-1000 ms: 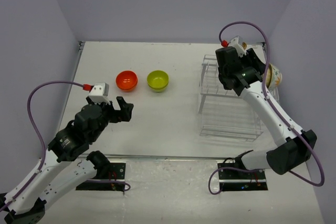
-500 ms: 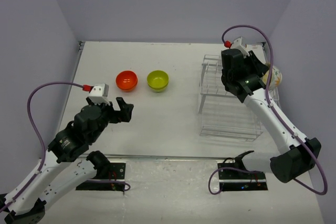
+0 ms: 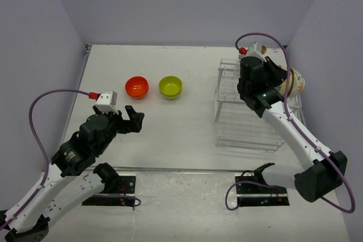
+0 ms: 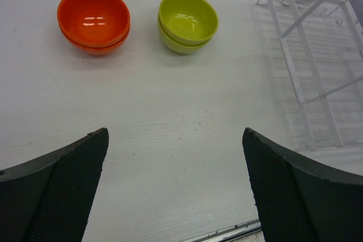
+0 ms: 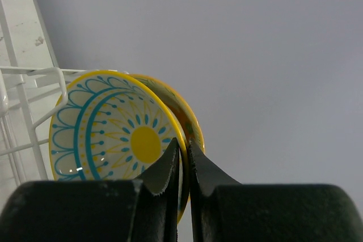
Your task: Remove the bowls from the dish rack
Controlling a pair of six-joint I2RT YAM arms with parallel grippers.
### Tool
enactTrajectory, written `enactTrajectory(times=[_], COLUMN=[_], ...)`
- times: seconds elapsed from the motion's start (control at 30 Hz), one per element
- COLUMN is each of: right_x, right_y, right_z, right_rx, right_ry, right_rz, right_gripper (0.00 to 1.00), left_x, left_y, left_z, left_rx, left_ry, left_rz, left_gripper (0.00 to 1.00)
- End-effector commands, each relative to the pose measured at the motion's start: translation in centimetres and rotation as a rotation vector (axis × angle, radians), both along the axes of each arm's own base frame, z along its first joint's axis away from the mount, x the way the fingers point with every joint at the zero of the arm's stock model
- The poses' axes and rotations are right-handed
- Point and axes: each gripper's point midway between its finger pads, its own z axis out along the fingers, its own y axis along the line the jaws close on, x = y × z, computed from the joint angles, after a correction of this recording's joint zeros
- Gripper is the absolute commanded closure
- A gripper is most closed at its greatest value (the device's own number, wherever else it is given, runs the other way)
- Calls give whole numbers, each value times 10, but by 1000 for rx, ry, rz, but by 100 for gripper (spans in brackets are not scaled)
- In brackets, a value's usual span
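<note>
In the view from above, the white dish rack (image 3: 238,123) stands on the right side of the table (image 3: 170,134). The right arm reaches up over it from the lower right. At the rack's far right end, near the right edge of the picture, a patterned bowl (image 3: 296,81) stands on its edge.

The right wrist view shows it up close. The patterned bowl (image 5: 116,134) is in the lower left of the picture, with its open side to the camera. It is white inside, with a yellow rim, blue-green lines and a yellow sun in the middle. The right pincer (image 5: 182,147) is closed tight on the bowl's rim, with one finger inside the bowl and one outside. Just behind stands a second patterned bowl (image 5: 180,106), and only its yellow edge shows. White rack wires run by the front bowl's left side.

The left pincer (image 3: 131,118) hangs over the table in the lower left part of the top view, well apart from the rack. It is wide open and holds nothing. In the left wrist view its black fingers (image 4: 62,191) fill the two bottom corners, with bare table between them. The orange bowls (image 4: 93,18) sit upright in the upper left. The green bowls (image 4: 187,20) sit just to their right, not touching them. Each colour looks like two bowls, one sitting inside the other. A corner of the rack shows in the upper right.
</note>
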Motion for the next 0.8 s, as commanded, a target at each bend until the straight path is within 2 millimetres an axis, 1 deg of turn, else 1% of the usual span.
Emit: enactTrajectory(times=[0.0,0.27,0.4,0.47,0.77], right_x=[3,-1,0,-1,-8], right_y=[3,9,18,22,25], right_z=[19,30,36,36,50], right_rx=[31,40,67,78,91], right_ry=[-95,-108,-124,-125,-154], right_rz=[-12,3,32,42,62], right_gripper=[100,100,100,100,100], left_x=[3,4,3,2,3], left_y=[-2,-3,-4,-5,-7], left_z=[9,9,10,10,9], left_rx=[-18,-17,-20,-21,-16], left_ry=[-43,-42,-44,-46,-42], left_rz=[-7,-7,-19,-26,-32], left_gripper=[0,0,0,0,0])
